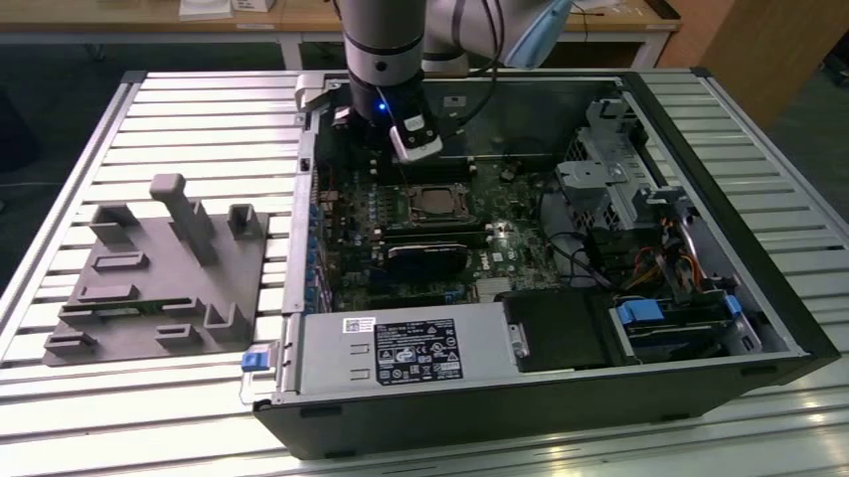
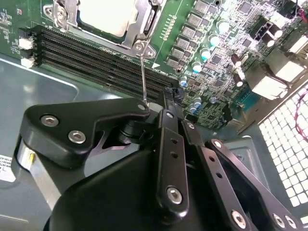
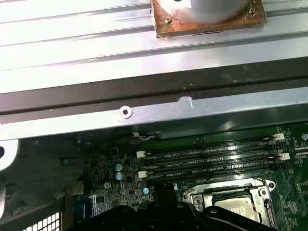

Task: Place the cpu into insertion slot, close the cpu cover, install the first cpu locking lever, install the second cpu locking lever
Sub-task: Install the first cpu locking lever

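The cpu [image 1: 431, 204] lies in the insertion slot on the green motherboard, its pale metal top showing in both wrist views [image 2: 108, 14] [image 3: 237, 206]. The silvery cpu cover [image 2: 140, 26] [image 3: 193, 196] lies flat around it. A thin wire locking lever [image 2: 142, 72] rises from the socket's corner up to my gripper [image 2: 149, 108]. The black fingers are shut together beside the lever's free end, which is not between them. In the exterior view my gripper [image 1: 414, 157] hangs just behind the socket, inside the open computer case.
Long black memory slots [image 2: 96, 57] [image 3: 211, 161] run beside the socket, with a black card [image 1: 424, 260] on its other side. The case wall [image 3: 144, 113] stands close behind my gripper. A grey fixture [image 1: 159, 278] lies at the exterior view's left, and a power supply [image 1: 398, 350] sits in front.
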You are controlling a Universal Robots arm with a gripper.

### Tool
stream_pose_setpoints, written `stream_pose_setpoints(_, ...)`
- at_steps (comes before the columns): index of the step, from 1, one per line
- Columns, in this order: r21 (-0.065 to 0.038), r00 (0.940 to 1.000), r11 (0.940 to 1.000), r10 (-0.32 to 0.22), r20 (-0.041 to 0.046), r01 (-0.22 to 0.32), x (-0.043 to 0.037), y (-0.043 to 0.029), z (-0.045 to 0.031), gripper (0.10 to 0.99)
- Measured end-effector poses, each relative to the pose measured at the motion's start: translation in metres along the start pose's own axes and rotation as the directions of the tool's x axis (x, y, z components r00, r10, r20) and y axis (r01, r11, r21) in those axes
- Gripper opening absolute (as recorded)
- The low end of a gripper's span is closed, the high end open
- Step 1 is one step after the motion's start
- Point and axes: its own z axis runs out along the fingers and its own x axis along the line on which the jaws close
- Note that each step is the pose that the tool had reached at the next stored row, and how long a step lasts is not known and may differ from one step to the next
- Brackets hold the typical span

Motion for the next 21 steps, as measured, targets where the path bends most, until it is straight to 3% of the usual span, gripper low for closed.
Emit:
stream_pose_setpoints(6,0.0,1.0,1.0,0.0,0.0,0.0,-0.007,0.001,0.0002,0.106)
stream_pose_setpoints(19,0.0,1.0,1.0,0.0,-0.001,0.0,-0.0471,0.007,0.0007,0.106)
stream_pose_setpoints(21,0.0,1.0,1.0,0.0,-0.0012,0.0,-0.0495,0.0073,0.0007,0.106)
